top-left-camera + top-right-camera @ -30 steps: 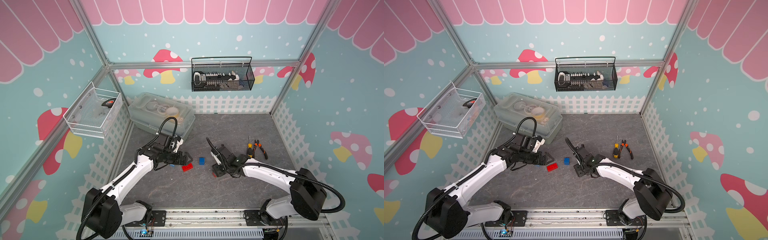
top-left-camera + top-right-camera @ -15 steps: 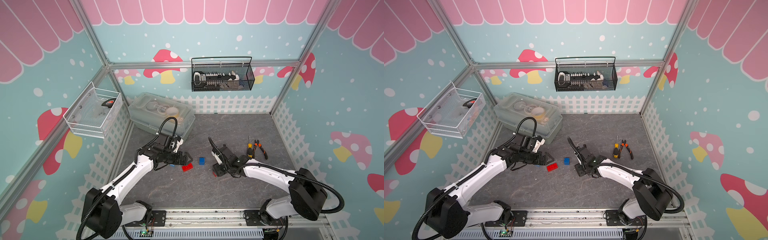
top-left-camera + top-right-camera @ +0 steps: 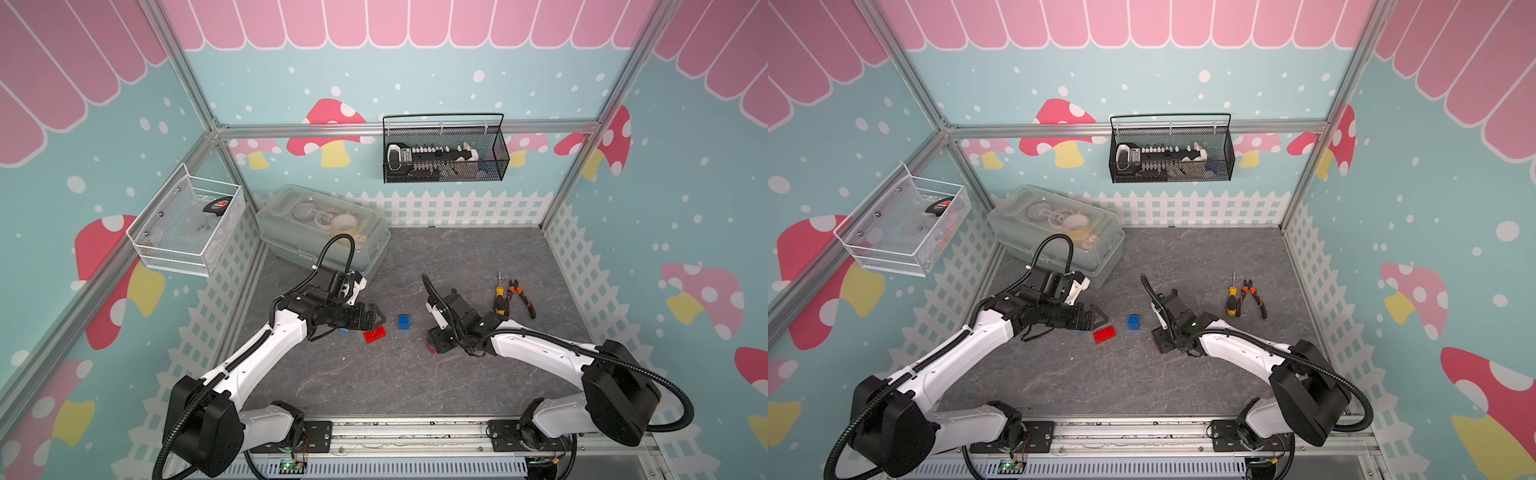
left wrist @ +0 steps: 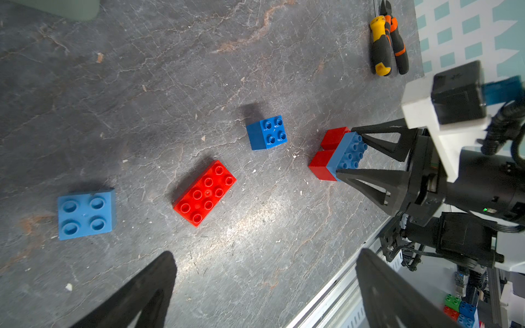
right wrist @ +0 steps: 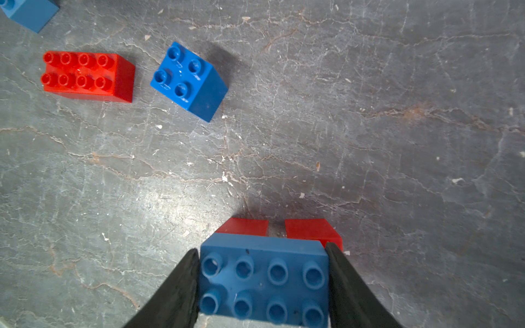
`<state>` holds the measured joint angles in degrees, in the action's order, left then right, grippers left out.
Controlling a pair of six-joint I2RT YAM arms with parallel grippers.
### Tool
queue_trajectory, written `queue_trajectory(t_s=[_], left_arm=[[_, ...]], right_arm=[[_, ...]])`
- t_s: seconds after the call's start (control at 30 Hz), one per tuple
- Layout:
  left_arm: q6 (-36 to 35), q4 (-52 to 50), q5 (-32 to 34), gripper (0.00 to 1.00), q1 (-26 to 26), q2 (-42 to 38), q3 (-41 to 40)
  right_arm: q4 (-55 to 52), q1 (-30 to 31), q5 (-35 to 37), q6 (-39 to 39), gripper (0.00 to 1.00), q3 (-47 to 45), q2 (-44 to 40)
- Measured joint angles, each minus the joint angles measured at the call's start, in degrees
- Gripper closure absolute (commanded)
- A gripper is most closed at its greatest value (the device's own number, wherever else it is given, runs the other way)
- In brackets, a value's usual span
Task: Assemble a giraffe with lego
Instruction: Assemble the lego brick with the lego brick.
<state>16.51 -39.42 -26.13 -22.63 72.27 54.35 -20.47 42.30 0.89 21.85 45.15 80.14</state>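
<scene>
At lower centre of right wrist view, right fingers [image 5: 176, 292] clamp ends of long blue brick [image 5: 264, 281] seated on two red bricks [image 5: 309, 230]: part-built giraffe [image 4: 319, 167], down at grey stone-look desk [image 5: 397, 142]. Left fingers [image 4: 142, 295] spread wide, empty. Red long brick [image 4: 205, 192], blue cube [image 4: 267, 132], flat light-blue brick [image 4: 86, 213] lie loose mid-frame. Screwdriver [image 3: 498, 301], pliers [image 3: 523, 301] right of centre in a top view. Mushroom-print walls [image 3: 415, 62], white picket trim [image 3: 457, 208] surround.

Between the spread left claw [image 4: 264, 255] and the giraffe [image 4: 321, 166] clamped in the right claw [image 4: 346, 151] stand a red long brick [image 4: 205, 193] and a blue square brick [image 4: 267, 132]; bare surface [image 4: 255, 241] passes beside them. The pliers [image 4: 397, 54] lie well beyond the right claw.
</scene>
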Motion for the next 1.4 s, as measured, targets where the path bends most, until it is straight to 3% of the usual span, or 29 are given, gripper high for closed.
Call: queue_trajectory(t_s=[0.7,1.4], left_arm=[[0.0,0.0,0.0,0.01,0.0,0.0,0.0],[0.0,0.0,0.5,0.02,0.0,0.0,0.0]], right_arm=[[5.8,0.0,-0.2,1.1,0.58,-0.9,1.8],[-0.7,3.1,11.8,24.6,0.58,0.3,1.7]])
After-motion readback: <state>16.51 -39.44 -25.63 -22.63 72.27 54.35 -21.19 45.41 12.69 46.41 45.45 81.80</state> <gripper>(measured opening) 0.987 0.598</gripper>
